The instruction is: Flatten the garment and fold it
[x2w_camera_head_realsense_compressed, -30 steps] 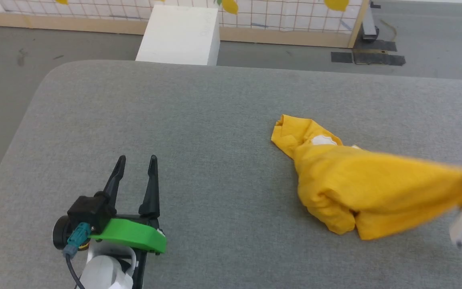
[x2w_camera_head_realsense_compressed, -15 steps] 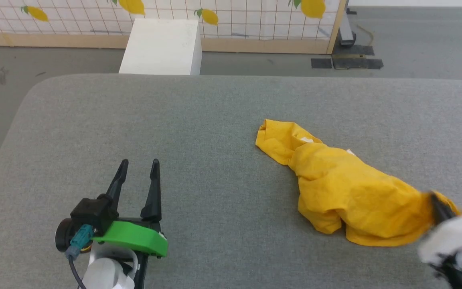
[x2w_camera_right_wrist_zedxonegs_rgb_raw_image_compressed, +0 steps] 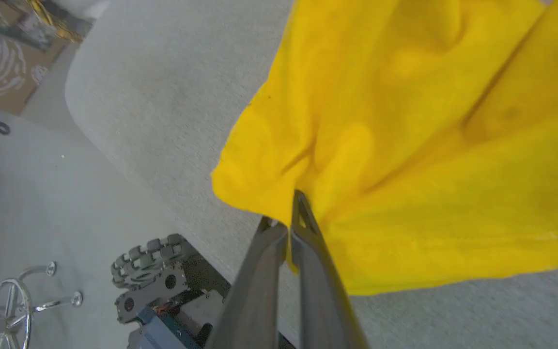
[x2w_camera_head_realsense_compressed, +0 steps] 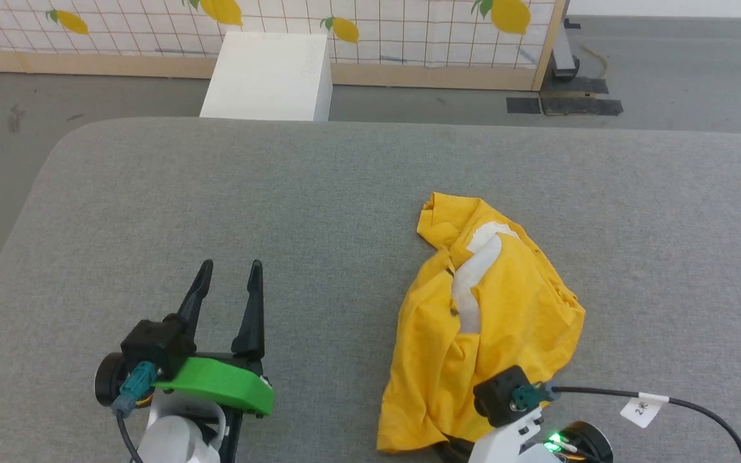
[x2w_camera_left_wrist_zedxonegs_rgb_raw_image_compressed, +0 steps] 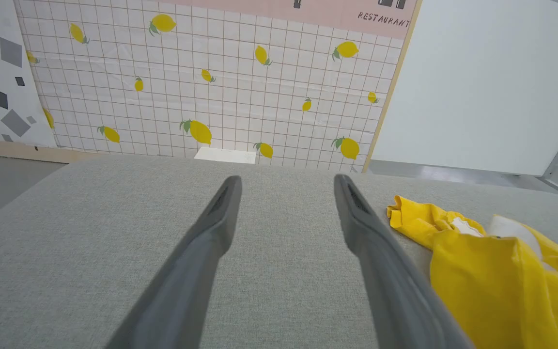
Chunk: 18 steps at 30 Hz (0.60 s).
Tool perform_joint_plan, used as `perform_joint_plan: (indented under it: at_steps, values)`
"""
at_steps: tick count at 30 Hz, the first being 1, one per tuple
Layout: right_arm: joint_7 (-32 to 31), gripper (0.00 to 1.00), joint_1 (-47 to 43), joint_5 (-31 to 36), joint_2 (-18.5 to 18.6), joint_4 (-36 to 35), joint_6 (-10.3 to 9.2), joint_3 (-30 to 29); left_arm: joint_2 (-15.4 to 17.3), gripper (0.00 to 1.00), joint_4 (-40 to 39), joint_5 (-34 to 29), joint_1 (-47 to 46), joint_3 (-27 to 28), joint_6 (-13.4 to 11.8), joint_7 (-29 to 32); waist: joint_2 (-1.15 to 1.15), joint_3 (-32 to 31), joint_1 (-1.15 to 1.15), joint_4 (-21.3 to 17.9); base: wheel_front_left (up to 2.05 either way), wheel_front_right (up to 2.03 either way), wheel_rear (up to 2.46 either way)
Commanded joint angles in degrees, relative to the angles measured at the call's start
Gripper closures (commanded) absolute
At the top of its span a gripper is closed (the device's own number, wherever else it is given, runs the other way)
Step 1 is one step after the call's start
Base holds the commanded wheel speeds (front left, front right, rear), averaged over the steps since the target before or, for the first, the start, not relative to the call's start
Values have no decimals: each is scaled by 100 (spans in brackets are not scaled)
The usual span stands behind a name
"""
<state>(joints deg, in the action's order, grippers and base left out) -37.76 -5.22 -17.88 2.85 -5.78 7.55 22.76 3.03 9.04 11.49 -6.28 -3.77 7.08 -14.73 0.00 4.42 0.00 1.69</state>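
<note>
The mustard-yellow garment [x2w_camera_head_realsense_compressed: 493, 321] lies crumpled right of the middle of the grey table [x2w_camera_head_realsense_compressed: 216, 193], a curved white patch of its print facing up. Its near end is lifted toward the table's front edge. In the right wrist view my right gripper [x2w_camera_right_wrist_zedxonegs_rgb_raw_image_compressed: 286, 215] is shut on a bunched edge of the garment [x2w_camera_right_wrist_zedxonegs_rgb_raw_image_compressed: 405, 145]. From the head, the cloth covers that gripper's fingers, and its wrist [x2w_camera_head_realsense_compressed: 515, 411] shows at the bottom. My left gripper [x2w_camera_head_realsense_compressed: 231, 267] rests open over bare table to the garment's left. Between its fingers [x2w_camera_left_wrist_zedxonegs_rgb_raw_image_compressed: 286, 179] there is nothing, and the garment [x2w_camera_left_wrist_zedxonegs_rgb_raw_image_compressed: 492, 261] lies to their right.
A white box [x2w_camera_head_realsense_compressed: 267, 77] stands on the floor beyond the table's far edge, before a lemon-print grid partition [x2w_camera_head_realsense_compressed: 370, 26]. A tagged cable [x2w_camera_head_realsense_compressed: 644, 408] trails right from my right wrist. Below the table's front edge the right wrist view shows the robot's wheeled base [x2w_camera_right_wrist_zedxonegs_rgb_raw_image_compressed: 158, 276].
My right gripper swung from the right edge to the bottom middle, dragging the garment's held end toward the front edge. The cloth turned and its white patch came up. The left gripper stayed put.
</note>
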Motion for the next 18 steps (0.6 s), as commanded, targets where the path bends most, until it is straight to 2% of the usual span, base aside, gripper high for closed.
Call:
perform_joint_plan:
  at_steps: [1,6,9,15,18]
  values:
    - [-36,0,-39,111,3,65,-6,2,-15,0,-6,-45,-36,11,31,-27,0,35,0,9,0,0,0]
    - [223,0,75,97,3,-162,-6,-191,-15,0,2,-42,-55,41,32,-27,0,62,0,-25,0,0,0]
    - [649,0,183,1,3,-601,-6,-437,-15,0,22,-38,-48,32,33,-27,0,33,0,-59,0,0,0]
    - [1736,0,258,-152,3,-1329,-6,-1592,-15,0,57,-42,-80,-41,35,-27,0,-48,0,-167,0,0,0]
    - [2284,0,299,45,3,-1285,-6,-2286,-15,0,87,28,-191,-206,37,-27,0,-54,0,-212,0,0,0]
